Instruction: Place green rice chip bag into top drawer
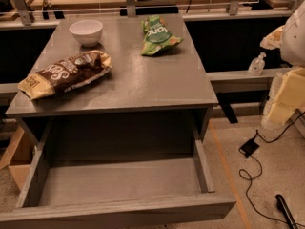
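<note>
The green rice chip bag (157,35) lies flat on the grey table top (143,80), at the back right of the middle, with its white lettering facing up. The top drawer (119,182) below the table top is pulled wide open towards me, and nothing shows on its flat bottom. My gripper (285,101) hangs at the right edge of the view, off the table's right side and well away from both the bag and the drawer. It holds nothing that I can see.
A larger brown-and-yellow chip bag (66,73) lies at the table's left front. A white bowl (86,31) stands at the back left. A sanitizer bottle (257,64) sits on a ledge to the right. Cables (252,168) lie on the floor at right.
</note>
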